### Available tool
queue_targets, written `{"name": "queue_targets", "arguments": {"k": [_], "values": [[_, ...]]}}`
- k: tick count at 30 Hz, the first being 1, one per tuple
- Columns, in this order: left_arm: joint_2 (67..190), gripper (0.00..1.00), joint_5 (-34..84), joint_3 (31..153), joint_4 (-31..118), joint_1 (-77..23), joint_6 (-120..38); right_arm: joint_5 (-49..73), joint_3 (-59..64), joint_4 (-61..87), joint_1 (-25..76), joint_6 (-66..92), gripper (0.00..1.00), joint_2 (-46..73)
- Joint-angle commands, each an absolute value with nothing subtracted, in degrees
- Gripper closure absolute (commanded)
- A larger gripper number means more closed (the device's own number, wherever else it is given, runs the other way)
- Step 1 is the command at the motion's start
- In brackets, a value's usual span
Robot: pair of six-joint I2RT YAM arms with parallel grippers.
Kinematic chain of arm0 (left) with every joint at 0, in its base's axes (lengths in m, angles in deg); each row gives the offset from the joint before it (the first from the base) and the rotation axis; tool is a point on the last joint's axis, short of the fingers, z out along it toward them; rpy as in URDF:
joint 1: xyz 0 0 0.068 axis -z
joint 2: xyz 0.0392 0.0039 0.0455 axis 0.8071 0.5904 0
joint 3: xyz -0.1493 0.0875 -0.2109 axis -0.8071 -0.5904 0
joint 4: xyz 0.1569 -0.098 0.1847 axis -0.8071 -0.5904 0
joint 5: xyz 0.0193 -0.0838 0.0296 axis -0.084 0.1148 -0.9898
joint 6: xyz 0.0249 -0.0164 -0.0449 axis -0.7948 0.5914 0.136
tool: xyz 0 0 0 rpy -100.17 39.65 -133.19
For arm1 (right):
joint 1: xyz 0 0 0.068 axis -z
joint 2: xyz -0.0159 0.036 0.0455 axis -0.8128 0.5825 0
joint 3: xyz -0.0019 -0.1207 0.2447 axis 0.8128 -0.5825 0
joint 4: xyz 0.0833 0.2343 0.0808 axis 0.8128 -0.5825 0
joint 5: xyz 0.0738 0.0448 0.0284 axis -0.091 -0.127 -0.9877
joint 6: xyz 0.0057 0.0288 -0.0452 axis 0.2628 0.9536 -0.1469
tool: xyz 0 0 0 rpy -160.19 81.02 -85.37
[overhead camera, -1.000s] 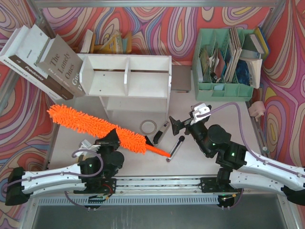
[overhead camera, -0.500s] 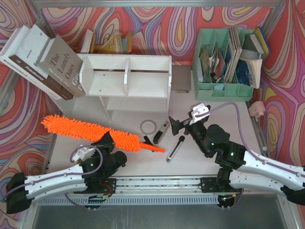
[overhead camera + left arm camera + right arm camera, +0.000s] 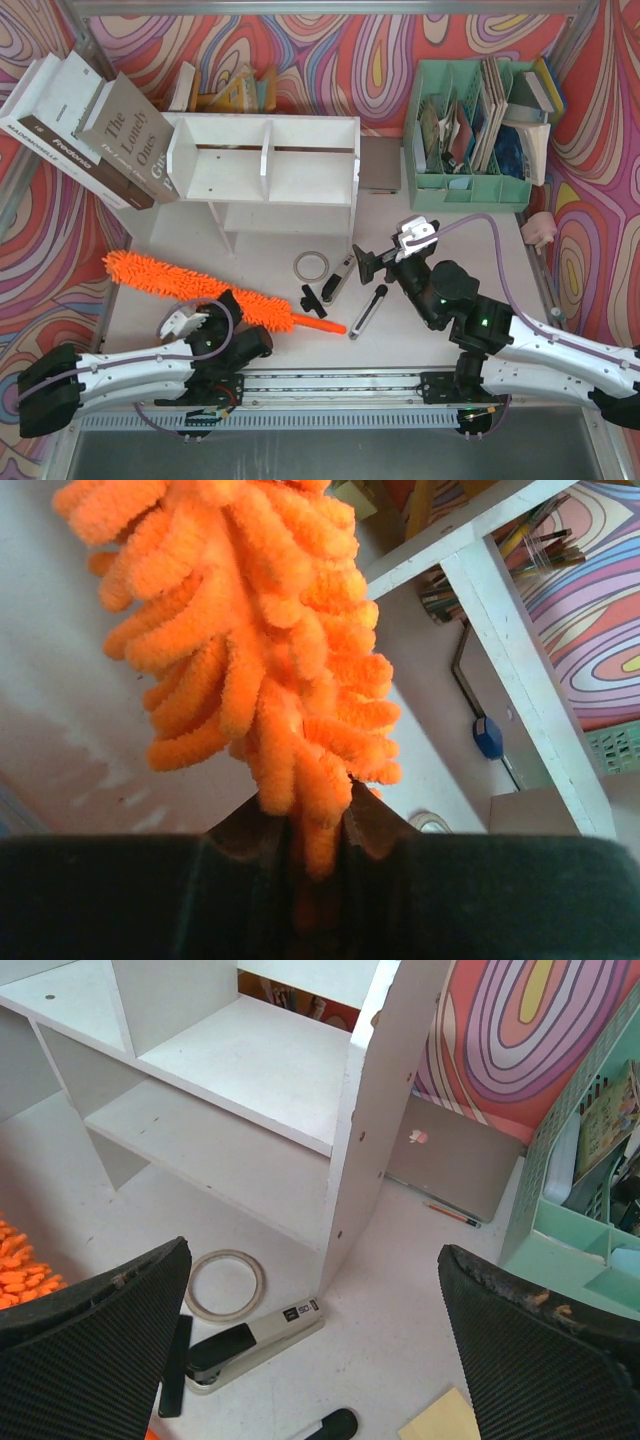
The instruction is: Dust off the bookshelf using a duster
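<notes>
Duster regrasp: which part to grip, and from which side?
Probably the bare handle of the duster, taken from above with the jaws across it. It is thin and rigid, and sticks out over the table pointing right. The left gripper is shut on the soft fluff, which likely gives.

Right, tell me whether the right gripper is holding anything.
No, the right gripper stands wide open and empty, with the bookshelf and table seen through the gap.

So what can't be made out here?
- Top view: where the left jaws meet the fluffy orange microfiber duster, covered by the left arm.
- Left wrist view: whether the jaws pinch its core or only fluff; strands cover it.
- Right wrist view: the white wooden two-tier bookshelf's top, cut off by the upper edge.
- Any view: shelf dust, too small.
</notes>
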State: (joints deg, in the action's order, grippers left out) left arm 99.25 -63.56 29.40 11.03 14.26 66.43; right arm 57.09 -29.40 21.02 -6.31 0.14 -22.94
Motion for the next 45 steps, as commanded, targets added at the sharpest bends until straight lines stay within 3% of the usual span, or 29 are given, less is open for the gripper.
{"name": "queue_targets", "arguments": {"k": [1,7,15,21,23,26,31,40,45], "values": [[97.97,0.73,-63.62,27.01,4.3,14.04,92.76,57.95,-28.37,22.64,-6.1,-0.09,0.01,-22.65],[93.32,0.48,-63.6,27.78,-1.08,13.99,90.7,57.91,-28.19,22.54,-6.1,-0.15,0.01,-22.45],[87.08,0.33,-63.13,29.4,-4.53,14.04,84.88,57.89,-28.13,22.48,-6.1,-0.11,0.01,-22.46],[84.36,0.13,-62.65,32.7,-10.53,14.04,84.37,57.96,-27.86,22.25,-6.1,-0.11,0.01,-22.6],[83.92,0.02,-63.64,34.66,-13.34,14.03,83.14,58.02,-27.8,22.25,-6.1,-0.13,0.01,-22.69],[83.48,0.02,-66.16,38.41,-16.48,14.04,77.34,59.68,-27.96,22.85,-6.1,0.16,0.01,-22.83],[83.02,0.02,-69.48,43.52,-8.44,14.03,47.58,70.79,-29.01,26.36,-6.1,1.28,0.01,-22.81],[83.27,0.02,-67.31,41.16,38.6,13.11,-28.06,73.11,-27.95,23.67,-5.66,4.99,0.01,-21.67],[82.92,0.02,-59.29,41.29,44.34,7.55,-41.87,73.14,-25.68,20.23,-4.9,7.97,0.01,-18.21]]}}
